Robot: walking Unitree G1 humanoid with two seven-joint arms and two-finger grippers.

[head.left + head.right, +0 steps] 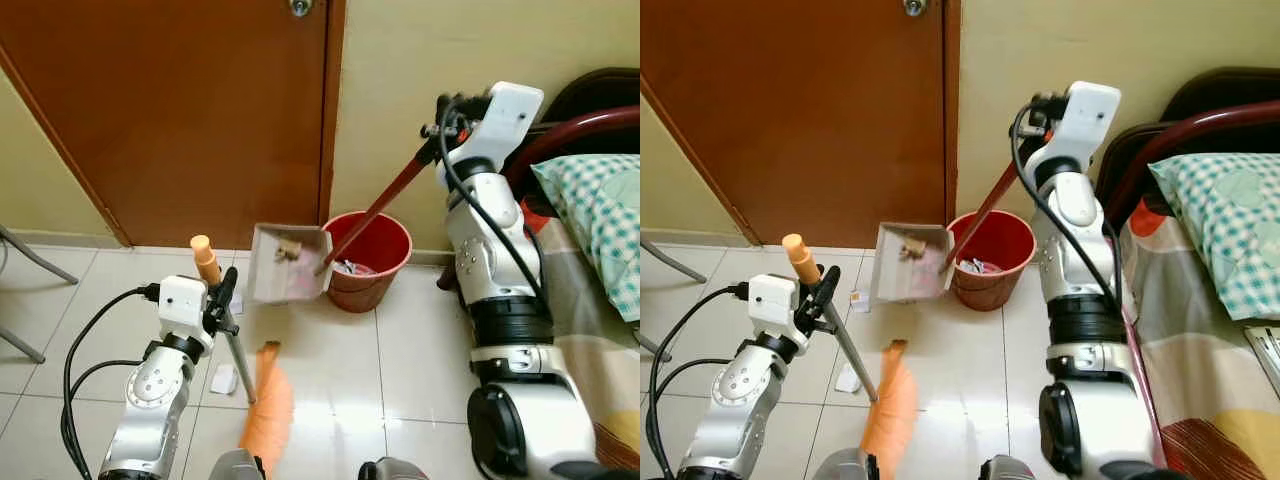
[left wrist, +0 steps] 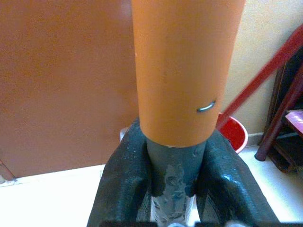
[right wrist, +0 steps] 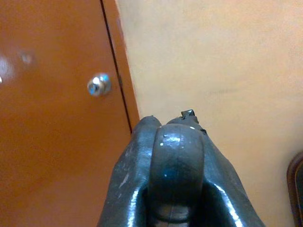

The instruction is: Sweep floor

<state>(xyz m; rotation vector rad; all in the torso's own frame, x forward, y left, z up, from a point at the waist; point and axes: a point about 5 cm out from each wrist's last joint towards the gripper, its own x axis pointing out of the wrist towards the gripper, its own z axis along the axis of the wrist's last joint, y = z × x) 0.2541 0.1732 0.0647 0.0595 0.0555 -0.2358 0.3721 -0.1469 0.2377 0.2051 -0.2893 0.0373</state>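
Left gripper (image 1: 222, 292): fingers clamped on broom handle (image 2: 184, 71), orange bristles (image 1: 268, 410) on floor below.
Right gripper (image 1: 432, 131): fingers closed around dustpan handle (image 1: 385, 203); dustpan (image 1: 288, 263) tilted down-handle beside red bin (image 1: 372, 258).

head eyes: look down, share bin (image 1: 368, 260) | wrists: close, face door (image 3: 52, 118)
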